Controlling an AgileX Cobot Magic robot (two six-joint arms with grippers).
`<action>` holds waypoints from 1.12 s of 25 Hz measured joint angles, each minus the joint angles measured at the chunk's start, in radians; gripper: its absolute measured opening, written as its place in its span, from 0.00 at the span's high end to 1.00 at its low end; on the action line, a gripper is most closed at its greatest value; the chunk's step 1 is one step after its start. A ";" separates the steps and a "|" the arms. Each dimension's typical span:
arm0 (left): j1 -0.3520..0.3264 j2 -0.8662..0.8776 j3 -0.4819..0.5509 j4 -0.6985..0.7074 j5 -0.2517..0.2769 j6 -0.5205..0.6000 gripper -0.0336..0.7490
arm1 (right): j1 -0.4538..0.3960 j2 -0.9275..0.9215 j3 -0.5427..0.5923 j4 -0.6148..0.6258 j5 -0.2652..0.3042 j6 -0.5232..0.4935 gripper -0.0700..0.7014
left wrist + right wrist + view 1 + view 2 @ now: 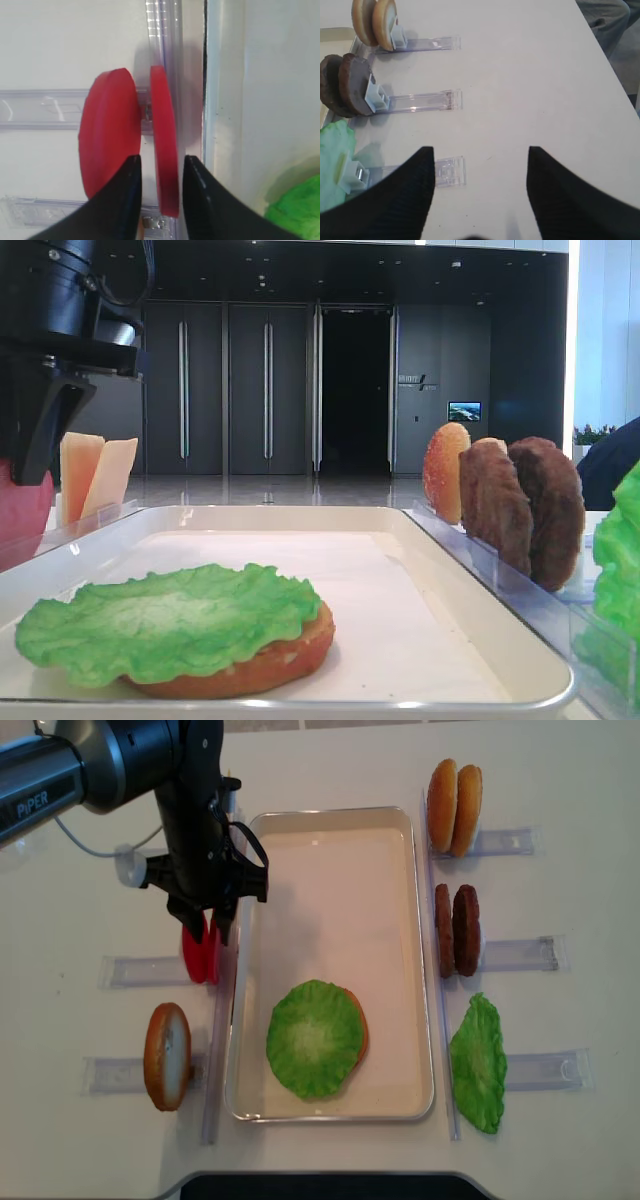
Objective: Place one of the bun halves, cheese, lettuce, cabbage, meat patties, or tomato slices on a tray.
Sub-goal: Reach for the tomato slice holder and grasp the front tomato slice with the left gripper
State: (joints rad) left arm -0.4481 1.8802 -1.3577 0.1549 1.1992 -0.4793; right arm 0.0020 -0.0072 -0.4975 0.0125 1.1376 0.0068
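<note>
Red tomato slices (165,145) stood on edge in a clear rack (140,970) just left of the tray (400,970), w/ the left end effector (159,200) straddling the tray-side slice; fingers were still closing on it. Right end effector (480,195) hung spread apart over the desk (545,75), gripping nothing. Lettuce (313,1038) lay on a bun half (280,660) inside the tray.

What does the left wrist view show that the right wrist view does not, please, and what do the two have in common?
Only the left wrist view shows the two tomato slices standing on edge in their rack, with the left hand straddling the slice nearer the tray, one finger on each side of it. Only the right wrist view shows the meat patties and bun halves upright in clear racks, and the right hand open over bare table. Both catch some green lettuce at the frame's edge and clear plastic racks.
</note>
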 joint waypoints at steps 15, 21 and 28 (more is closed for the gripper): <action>0.000 0.000 0.000 0.030 0.003 0.021 0.88 | 0.000 0.000 0.000 0.000 0.000 0.000 0.37; 0.000 0.000 0.000 0.015 0.003 0.025 0.88 | 0.000 0.000 0.000 0.000 0.000 0.000 0.37; 0.000 -0.047 0.000 -0.009 0.008 0.035 0.88 | 0.000 0.000 0.000 0.000 0.000 0.000 0.37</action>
State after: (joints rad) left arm -0.4481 1.8336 -1.3577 0.1461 1.2074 -0.4448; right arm 0.0020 -0.0072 -0.4975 0.0125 1.1376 0.0068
